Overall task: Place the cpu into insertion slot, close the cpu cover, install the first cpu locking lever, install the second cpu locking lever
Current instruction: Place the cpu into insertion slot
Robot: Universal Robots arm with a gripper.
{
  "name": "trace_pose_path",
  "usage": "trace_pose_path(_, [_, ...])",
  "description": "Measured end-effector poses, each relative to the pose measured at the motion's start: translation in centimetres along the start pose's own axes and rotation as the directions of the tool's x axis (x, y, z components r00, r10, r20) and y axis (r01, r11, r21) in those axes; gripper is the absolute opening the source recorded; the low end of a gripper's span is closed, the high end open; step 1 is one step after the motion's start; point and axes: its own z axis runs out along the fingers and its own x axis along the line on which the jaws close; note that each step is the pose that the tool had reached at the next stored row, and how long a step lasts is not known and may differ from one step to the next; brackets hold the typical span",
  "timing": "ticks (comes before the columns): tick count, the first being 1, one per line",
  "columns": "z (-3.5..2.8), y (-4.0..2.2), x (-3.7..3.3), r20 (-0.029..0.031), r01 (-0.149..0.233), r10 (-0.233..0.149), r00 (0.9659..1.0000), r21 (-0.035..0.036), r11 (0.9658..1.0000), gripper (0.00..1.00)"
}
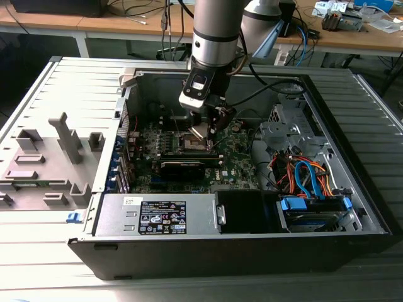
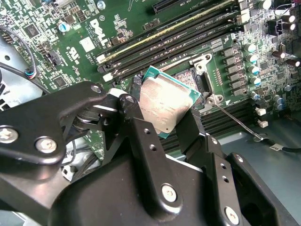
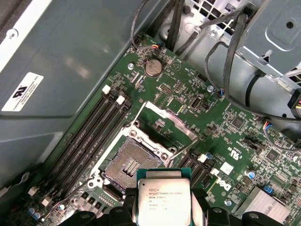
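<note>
Gripper (image 1: 203, 131) is part open on the cpu (image 1: 197, 131), one finger on each of two opposite edges, metal top showing in both wrist views. In the second wrist view the cpu (image 2: 167, 106) hangs tilted between the black fingers (image 2: 141, 127). In the first wrist view the cpu (image 3: 163, 200) sits just short of the insertion slot (image 3: 131, 160), apart from it, not seated. The slot's dark centre lies bare inside its silver rim. The cpu cover (image 3: 169, 119) is swung up and open on the slot's far side. A thin locking lever (image 2: 235, 120) sticks out loose beside the socket.

Open computer case (image 1: 252, 251) lies on its side and holds:
- green motherboard (image 1: 239, 160) on the floor of the case, arm reaching down onto it
- grey power supply (image 1: 157, 214) along the near wall
- drive bay (image 1: 312, 207) at the exterior view's right, with blue and orange cables (image 1: 302, 173) bunched above it

Long black memory slots (image 3: 89, 136) run beside the insertion slot
</note>
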Motion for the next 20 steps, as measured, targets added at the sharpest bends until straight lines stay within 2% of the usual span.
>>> trace_pose_path(20, [0.14,-0.02,-0.02,-0.0009,-0.03,0.03,0.9996,0.0002,0.9996,0.55])
